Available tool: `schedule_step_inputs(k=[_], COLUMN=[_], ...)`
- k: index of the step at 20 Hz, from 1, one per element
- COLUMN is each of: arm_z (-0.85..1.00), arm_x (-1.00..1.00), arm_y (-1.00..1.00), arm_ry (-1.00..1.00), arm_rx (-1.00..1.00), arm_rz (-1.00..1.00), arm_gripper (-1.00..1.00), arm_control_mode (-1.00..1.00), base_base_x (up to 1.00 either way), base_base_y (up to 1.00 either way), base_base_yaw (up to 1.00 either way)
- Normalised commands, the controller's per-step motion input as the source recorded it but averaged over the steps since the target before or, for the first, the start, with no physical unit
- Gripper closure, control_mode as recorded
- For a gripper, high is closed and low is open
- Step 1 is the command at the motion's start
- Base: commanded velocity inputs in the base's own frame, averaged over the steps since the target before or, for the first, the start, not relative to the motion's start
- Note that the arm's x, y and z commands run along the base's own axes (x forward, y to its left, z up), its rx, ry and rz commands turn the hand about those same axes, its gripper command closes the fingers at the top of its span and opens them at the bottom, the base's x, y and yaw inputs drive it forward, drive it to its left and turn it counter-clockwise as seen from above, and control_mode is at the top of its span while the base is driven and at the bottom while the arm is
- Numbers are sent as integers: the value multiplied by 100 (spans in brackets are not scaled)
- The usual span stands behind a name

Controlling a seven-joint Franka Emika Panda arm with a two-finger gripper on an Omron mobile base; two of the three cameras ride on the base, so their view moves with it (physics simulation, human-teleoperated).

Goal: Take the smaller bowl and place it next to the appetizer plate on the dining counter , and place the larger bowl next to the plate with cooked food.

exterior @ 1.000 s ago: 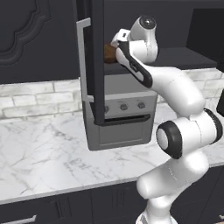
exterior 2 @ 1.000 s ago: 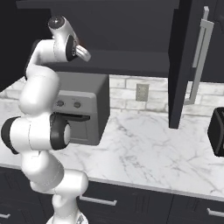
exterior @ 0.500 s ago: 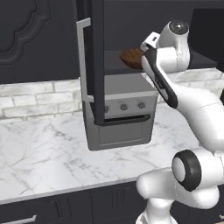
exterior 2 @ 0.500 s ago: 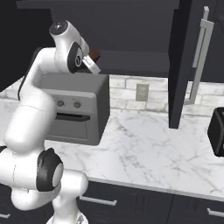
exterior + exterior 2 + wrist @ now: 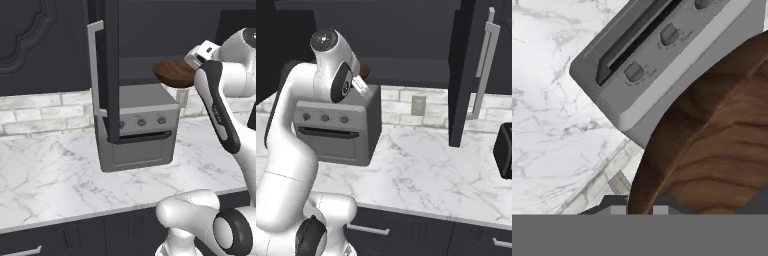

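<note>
Hand (image 5: 192, 60) clamped on the rim of the small, shallow dark brown wooden bowl (image 5: 173, 73), held high above the grey toaster oven (image 5: 137, 127) on the white marble counter (image 5: 55, 180); risk of slipping from that edge-only pinch or clipping the open dark cabinet door (image 5: 107, 70) to its left.

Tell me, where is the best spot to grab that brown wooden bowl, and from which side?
By its thin rim, coming in from the edge side. The smaller bowl is shallow and wide, too broad to span across, so pinching one wall at the lip seems the sensible hold. The end effector is shut on its right-hand rim in the left base view, carrying it in the air above the toaster oven.
</note>
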Motion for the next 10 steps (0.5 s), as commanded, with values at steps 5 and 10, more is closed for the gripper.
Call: schedule_step_inputs(k=[5,10], arm_z=[5,0], arm_x=[-100,-100], arm_y=[0,0], arm_ry=[-7,-13], arm_rx=[0,0], arm_rz=[19,6], arm_gripper=[100,100], arm_control_mode=[-100,-100], base_base_x=[0,0], base_base_y=[0,0], base_base_yaw=[0,0])
